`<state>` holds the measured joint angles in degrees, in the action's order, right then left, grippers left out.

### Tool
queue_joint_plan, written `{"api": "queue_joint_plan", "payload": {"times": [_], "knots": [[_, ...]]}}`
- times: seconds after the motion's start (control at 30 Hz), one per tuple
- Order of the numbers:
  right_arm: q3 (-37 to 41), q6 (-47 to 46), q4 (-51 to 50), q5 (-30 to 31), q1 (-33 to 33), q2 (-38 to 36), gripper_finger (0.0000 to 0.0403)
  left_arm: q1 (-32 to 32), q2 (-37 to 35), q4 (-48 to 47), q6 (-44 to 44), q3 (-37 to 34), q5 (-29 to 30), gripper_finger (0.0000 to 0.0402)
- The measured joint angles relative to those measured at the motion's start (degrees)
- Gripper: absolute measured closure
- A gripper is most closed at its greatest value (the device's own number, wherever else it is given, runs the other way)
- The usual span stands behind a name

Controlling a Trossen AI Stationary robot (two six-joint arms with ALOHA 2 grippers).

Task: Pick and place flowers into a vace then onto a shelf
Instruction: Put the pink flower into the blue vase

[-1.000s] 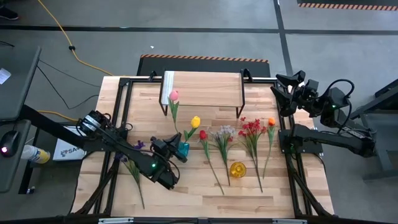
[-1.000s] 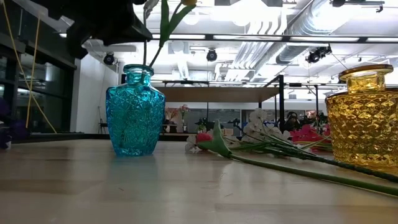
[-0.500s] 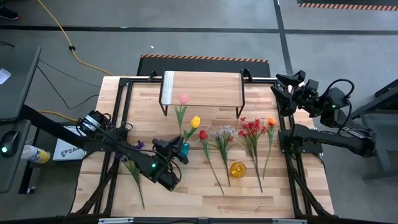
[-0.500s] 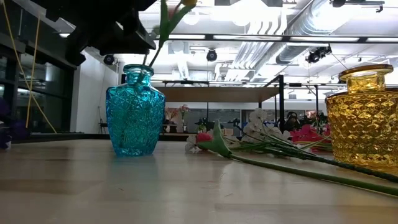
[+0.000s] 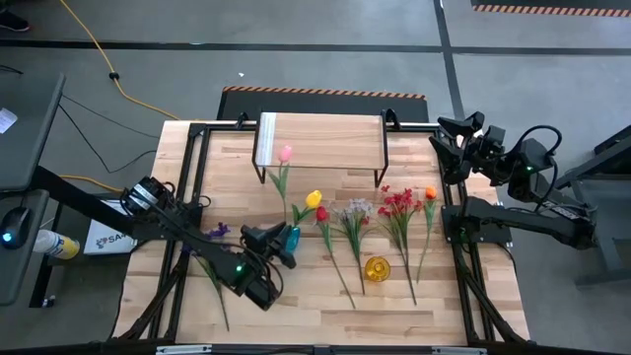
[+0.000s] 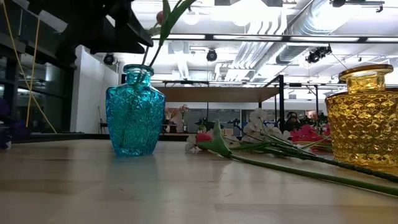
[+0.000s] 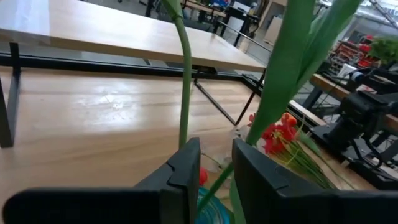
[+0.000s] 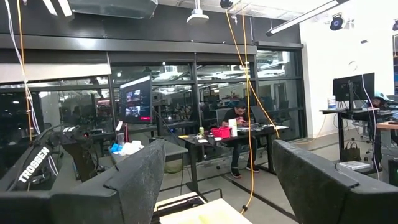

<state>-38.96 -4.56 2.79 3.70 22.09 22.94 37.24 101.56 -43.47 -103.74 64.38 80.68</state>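
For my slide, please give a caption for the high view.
Left gripper above a blue vase holding two flowers.

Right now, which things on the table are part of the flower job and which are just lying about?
Part of the job:
- blue vase holding two flowers, left hand over it
- loose flowers on the table
- yellow vase
- shelf

Lying about:
- yellow cable on the floor
- bottle beside the table
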Motion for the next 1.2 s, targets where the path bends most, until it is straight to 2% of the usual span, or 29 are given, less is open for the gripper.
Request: {"api": "queue_joint_plan", "payload": {"times": [0.33, 0.63, 0.77, 1.2], "knots": [[0.0, -0.9, 0.0, -0.5, 0.0, 2.5, 0.0116, 0.3, -1.2, -2.0, 0.0, 0.1, 2.8, 0.0275], [0.0, -1.0, 0.0, -1.1, 0.0, 3.8, 0.0116, 0.0, -2.2, -9.3, -0.1, 0.1, 4.6, 0.0313], [0.0, -1.0, 0.1, -0.9, 0.0, 3.8, 0.0116, -0.7, -2.2, -10.2, -0.1, 0.1, 4.4, 0.0326], [0.0, -1.0, 1.4, -0.4, 0.0, 3.8, 0.0116, -2.0, -2.2, -10.7, -1.8, 0.1, 3.6, 0.0328]]}}
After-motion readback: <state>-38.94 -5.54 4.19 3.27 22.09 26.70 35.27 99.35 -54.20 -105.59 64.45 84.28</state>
